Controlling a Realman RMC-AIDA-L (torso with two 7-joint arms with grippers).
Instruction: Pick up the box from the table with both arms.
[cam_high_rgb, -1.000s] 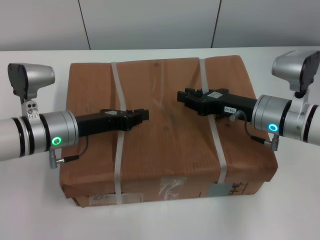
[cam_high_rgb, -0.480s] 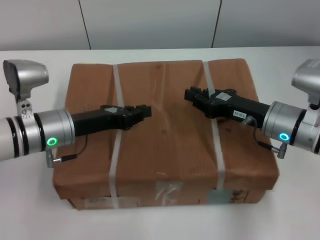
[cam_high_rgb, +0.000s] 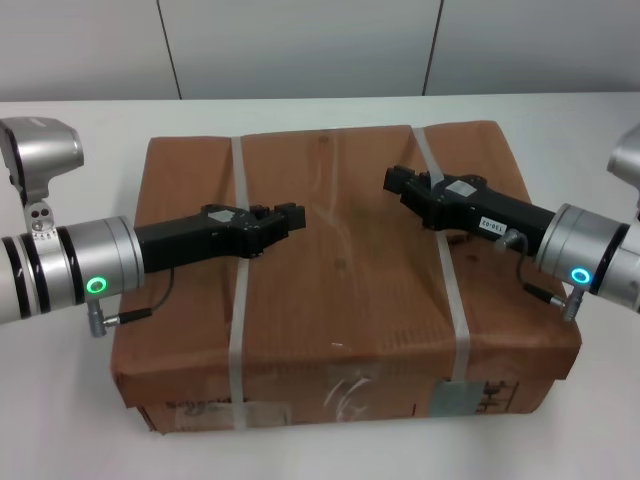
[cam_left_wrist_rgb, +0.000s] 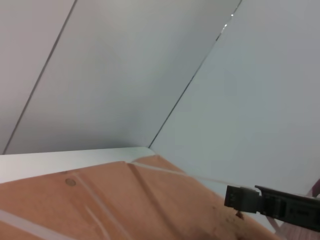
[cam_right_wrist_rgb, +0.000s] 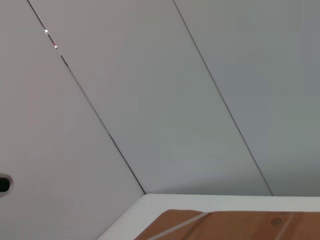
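Note:
The large brown cardboard box (cam_high_rgb: 340, 290) with two whitish straps (cam_high_rgb: 240, 300) and labels on its front side fills the middle of the head view on the white table (cam_high_rgb: 90, 130). My left gripper (cam_high_rgb: 290, 216) reaches in from the left and lies over the box's top, crossing the left strap. My right gripper (cam_high_rgb: 392, 180) reaches in from the right and lies over the top at the right strap (cam_high_rgb: 450, 290). The left wrist view shows the box's top (cam_left_wrist_rgb: 100, 200) and the right gripper (cam_left_wrist_rgb: 272, 205) farther off. The right wrist view shows a corner of the box (cam_right_wrist_rgb: 225, 225).
A grey panelled wall (cam_high_rgb: 300, 45) stands behind the table's far edge. Bare tabletop shows to the left (cam_high_rgb: 60, 370) and right (cam_high_rgb: 600, 380) of the box. The arms' silver segments with green and light blue rings (cam_high_rgb: 96, 285) hang beside the box's sides.
The box looks larger and nearer in the head view, with its front edge lower in the picture. The right gripper has shifted outward, and both grippers slightly up along with it.

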